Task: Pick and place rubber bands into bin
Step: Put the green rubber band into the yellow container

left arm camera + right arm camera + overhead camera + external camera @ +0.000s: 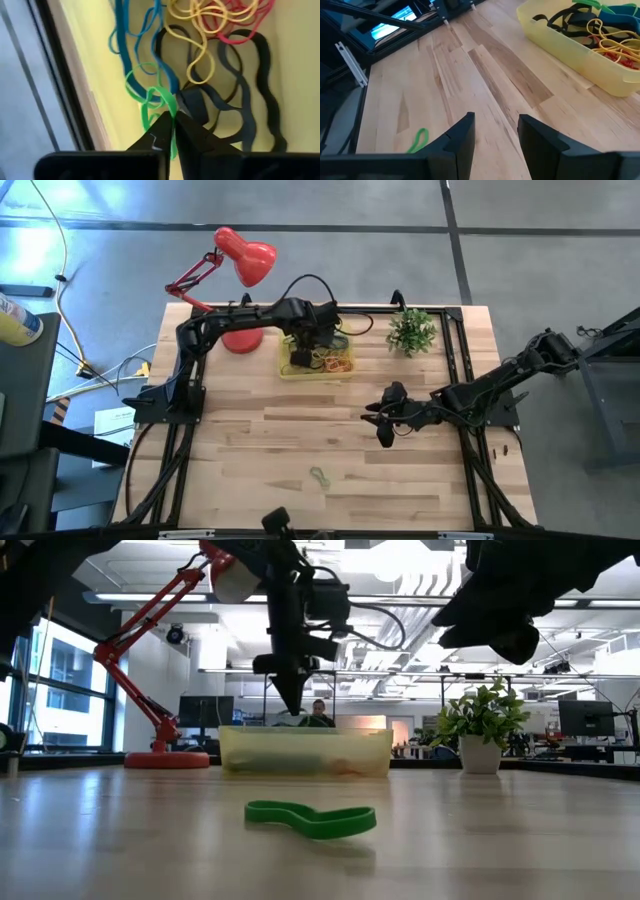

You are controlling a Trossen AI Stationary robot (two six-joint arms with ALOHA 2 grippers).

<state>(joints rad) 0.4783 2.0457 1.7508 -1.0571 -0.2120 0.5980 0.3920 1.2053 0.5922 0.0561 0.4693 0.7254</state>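
Left claw (174, 131) pinched shut on a green rubber band (159, 107) above the yellow bin (316, 364); right claw (495, 131) open, empty; another green band (319, 476) on table (240, 450): featherlight, floppy, best nipped across one strand.

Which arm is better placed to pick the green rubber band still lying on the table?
Right. The right pincer hangs open over bare table, nearer the loose green rubber band. The left pincer is over the bin, shut on another green band.
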